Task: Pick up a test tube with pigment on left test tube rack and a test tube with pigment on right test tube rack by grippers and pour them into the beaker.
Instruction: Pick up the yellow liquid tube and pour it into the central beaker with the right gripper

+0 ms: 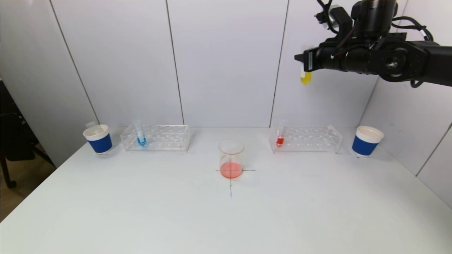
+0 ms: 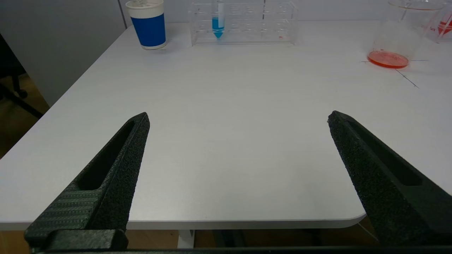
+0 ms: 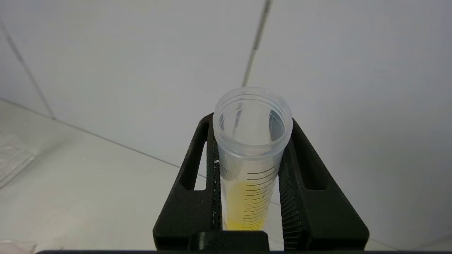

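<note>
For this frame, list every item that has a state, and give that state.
Right gripper: shut on yellow tube, raised high above the right rack.
Yellow tube: upright, uncapped, part full.
Left gripper: open, empty, low near the table's front edge.
Beaker: upright on the cross mark, shallow red-orange liquid inside.
Blue tube: standing in left rack.
Red tube: standing in right rack.
Left cup: upright.
Right cup: upright.

Yellow-pigment test tube (image 1: 305,76): upright, raised high above the worktop's right rear. Blue tube (image 1: 140,135) in left rack (image 1: 166,138), red tube (image 1: 280,138) in right rack (image 1: 314,138). Beaker (image 1: 231,158), centre, holds red liquid.
</note>
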